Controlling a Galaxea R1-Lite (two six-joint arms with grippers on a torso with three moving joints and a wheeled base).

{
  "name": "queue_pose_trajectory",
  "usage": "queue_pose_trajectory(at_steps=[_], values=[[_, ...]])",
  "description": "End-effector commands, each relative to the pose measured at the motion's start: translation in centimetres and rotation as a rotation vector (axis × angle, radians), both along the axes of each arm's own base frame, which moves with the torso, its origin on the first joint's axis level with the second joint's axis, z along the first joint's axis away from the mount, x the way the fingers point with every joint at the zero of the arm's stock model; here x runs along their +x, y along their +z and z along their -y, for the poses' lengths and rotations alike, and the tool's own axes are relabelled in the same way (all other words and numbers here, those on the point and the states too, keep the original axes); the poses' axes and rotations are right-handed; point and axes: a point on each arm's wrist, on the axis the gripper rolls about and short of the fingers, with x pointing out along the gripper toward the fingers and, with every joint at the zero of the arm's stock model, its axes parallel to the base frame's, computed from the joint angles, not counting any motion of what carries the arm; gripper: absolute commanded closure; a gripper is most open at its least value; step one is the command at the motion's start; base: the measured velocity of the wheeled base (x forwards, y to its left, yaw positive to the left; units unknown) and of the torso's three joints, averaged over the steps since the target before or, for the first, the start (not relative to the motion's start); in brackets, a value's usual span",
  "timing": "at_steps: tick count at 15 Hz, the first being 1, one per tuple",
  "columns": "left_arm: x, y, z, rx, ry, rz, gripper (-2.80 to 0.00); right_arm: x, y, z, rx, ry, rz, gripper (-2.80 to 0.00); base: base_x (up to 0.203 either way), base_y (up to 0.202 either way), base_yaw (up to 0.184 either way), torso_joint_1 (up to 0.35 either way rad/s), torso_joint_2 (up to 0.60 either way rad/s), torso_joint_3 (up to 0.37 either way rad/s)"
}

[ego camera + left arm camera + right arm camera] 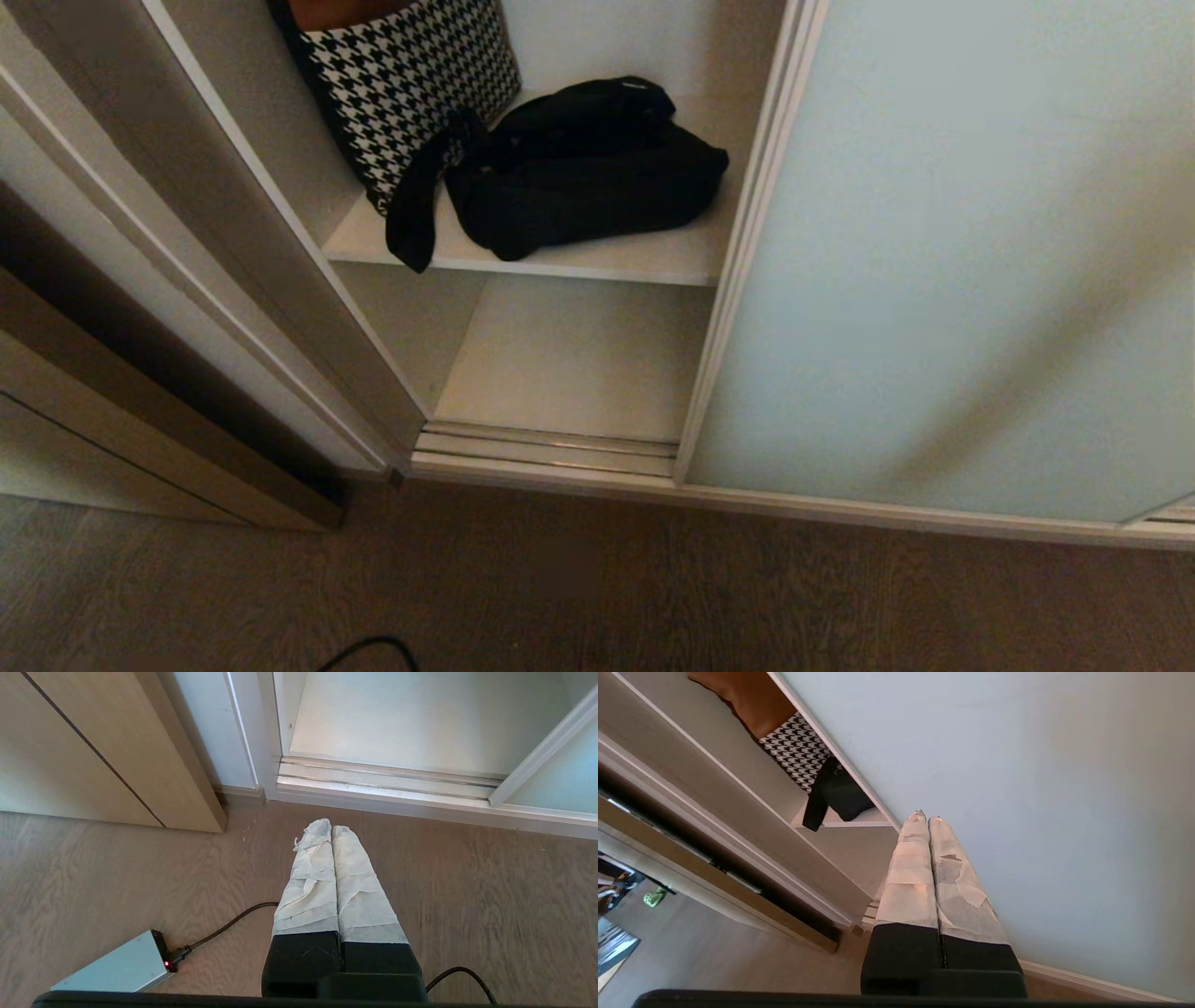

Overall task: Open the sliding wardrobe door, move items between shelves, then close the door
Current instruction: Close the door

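The sliding wardrobe door (952, 261) of frosted blue-green glass covers the right side, and the left bay stands open. On the upper shelf (579, 259) lies the black fabric bag (579, 177), its strap hanging over the front edge. The lower shelf (579, 359) is bare. My right gripper (927, 815) is shut and empty in front of the door (1017, 788), its tips near the door's frame edge; the bag (840, 795) shows beyond. My left gripper (331, 828) is shut, empty, hanging low over the floor. Neither arm shows in the head view.
A black-and-white houndstooth bag (411, 75) leans at the back left of the upper shelf. The door track (551, 448) runs along the bottom. A wooden panel (168, 439) stands at left. A cable (224, 926) and a small grey box (117, 970) lie on the floor.
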Motion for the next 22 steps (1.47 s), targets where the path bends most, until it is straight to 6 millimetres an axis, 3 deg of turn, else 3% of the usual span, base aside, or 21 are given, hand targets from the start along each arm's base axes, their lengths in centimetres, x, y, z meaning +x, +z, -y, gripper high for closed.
queue_pose_trajectory(at_steps=[1, 5, 8, 11, 14, 18, 22], values=[[0.0, 0.0, 0.0, 0.0, 0.001, -0.001, 0.0, -0.1, 0.3, -0.1, -0.001, 0.015, 0.002, 0.0, 0.0, 0.0, 0.0, 0.0, 0.0, 0.0], [0.0, 0.0, 0.0, 0.0, 0.0, -0.001, 0.0, 1.7, -0.2, -0.1, 0.015, 0.069, -0.106, 0.0, 0.0, 0.0, 0.0, 0.0, 0.0, 0.0], [0.0, 0.0, 0.0, 0.0, 0.001, -0.001, 0.0, 4.8, 2.2, -0.5, -0.011, 0.149, -0.125, 0.0, 0.0, 0.0, 0.0, 0.0, 0.0, 0.0], [0.0, 0.0, 0.0, 0.0, -0.001, -0.001, 0.0, 8.7, 3.3, -1.0, -0.178, 0.142, -0.131, 0.0, 0.0, 0.0, 0.0, 0.0, 0.0, 0.0], [0.0, 0.0, 0.0, 0.0, 0.001, -0.001, 0.0, 9.3, 3.8, -2.7, -0.222, 0.194, -0.105, 0.0, 0.0, 0.0, 0.0, 0.0, 0.0, 0.0], [0.0, 0.0, 0.0, 0.0, 0.0, -0.001, 0.0, 9.1, 6.1, -4.0, -0.259, 0.154, -0.003, 0.0, 0.0, 0.0, 0.0, 0.0, 0.0, 0.0], [0.0, 0.0, 0.0, 0.0, -0.001, -0.001, 0.0, 9.4, 5.6, -6.2, -0.399, 0.14, 0.046, 0.0, 0.0, 0.0, 0.0, 0.0, 0.0, 0.0]])
